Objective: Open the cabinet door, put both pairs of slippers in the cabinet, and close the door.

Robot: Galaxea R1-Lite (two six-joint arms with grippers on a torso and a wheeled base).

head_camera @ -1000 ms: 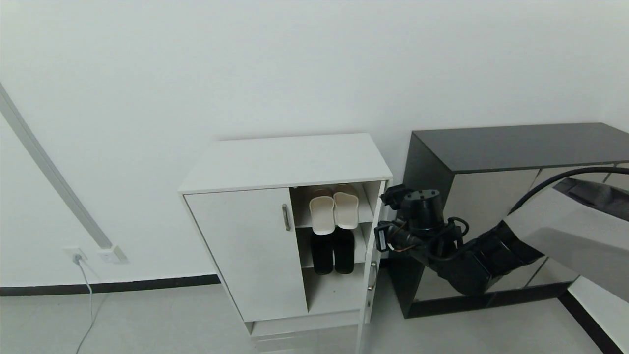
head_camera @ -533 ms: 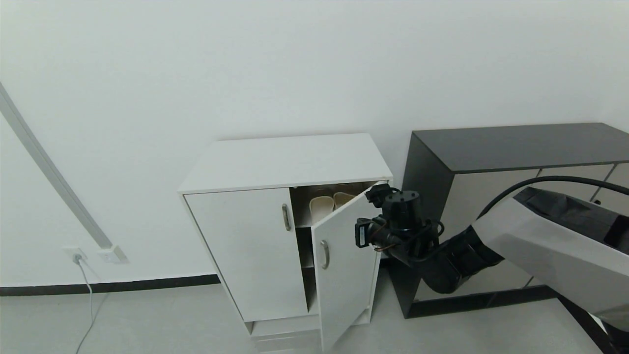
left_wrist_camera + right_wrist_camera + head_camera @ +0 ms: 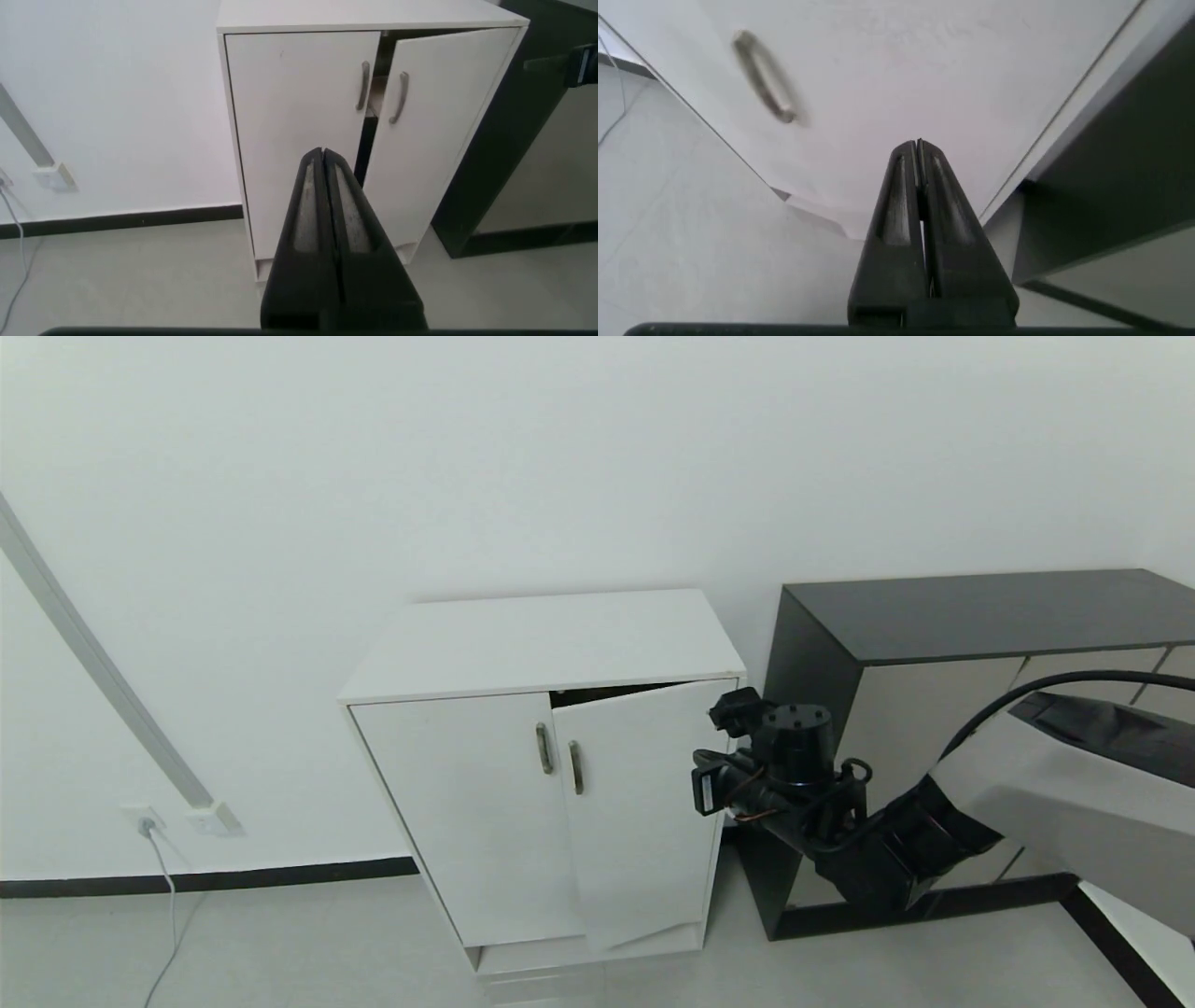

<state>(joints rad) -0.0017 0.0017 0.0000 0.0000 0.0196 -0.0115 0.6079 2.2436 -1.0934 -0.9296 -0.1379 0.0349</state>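
The white cabinet [image 3: 551, 644] stands against the wall. Its left door [image 3: 467, 812] is closed and its right door [image 3: 644, 803] stands slightly ajar, leaving a dark gap along the top edge. The slippers are hidden behind the doors. My right gripper [image 3: 920, 154] is shut with nothing in it, its tips right at the outer face of the right door [image 3: 906, 75], away from the metal handle [image 3: 766, 79]. My left gripper [image 3: 322, 159] is shut and empty, held back in front of the cabinet [image 3: 299, 112], and the ajar right door [image 3: 439, 131] shows beyond it.
A black cabinet with a mirrored front [image 3: 980, 607] stands close to the right of the white one, with my right arm in the space before it. A wall socket with a cable [image 3: 149, 826] is low on the left. The grey floor [image 3: 280, 952] lies in front.
The right door swung from wide open to almost closed, with my right arm following it leftward. Both slipper pairs on the shelves are now hidden behind it.
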